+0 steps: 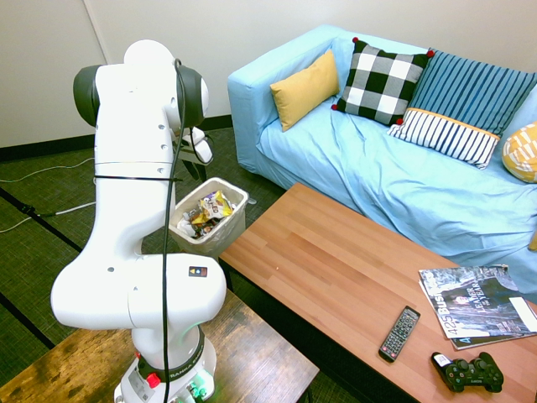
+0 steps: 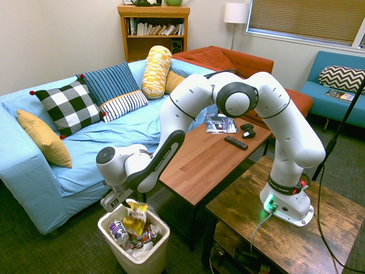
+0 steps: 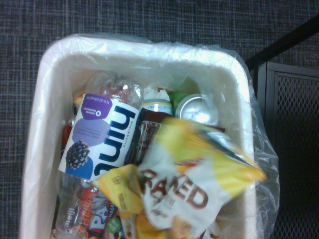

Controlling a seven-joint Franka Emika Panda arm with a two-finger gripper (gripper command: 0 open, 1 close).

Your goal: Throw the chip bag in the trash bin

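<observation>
Chip bag (image 3: 182,186) reads "BAKED"; bottle (image 3: 102,137) reads "hint".

The crumpled yellow bag (image 3: 184,174), with a white patch reading "BAKED" in dark letters, is tilted inside the mouth of the white, rounded-corner bin (image 2: 157,251), which stands upright on the floor by the table's end, its clear liner folded over the rim and other trash within.

In the upper left of the frame, 1 white robot arm (image 1: 138,185) stands beside 1 lined bin (image 1: 226,231) holding a yellow-and-white bag (image 1: 216,205). At upper right, 1 light-blue sofa (image 1: 369,159) carries cushions (image 1: 302,90); at lower right, 1 remote (image 1: 399,333) lies near 1 controller (image 1: 468,372).
</observation>
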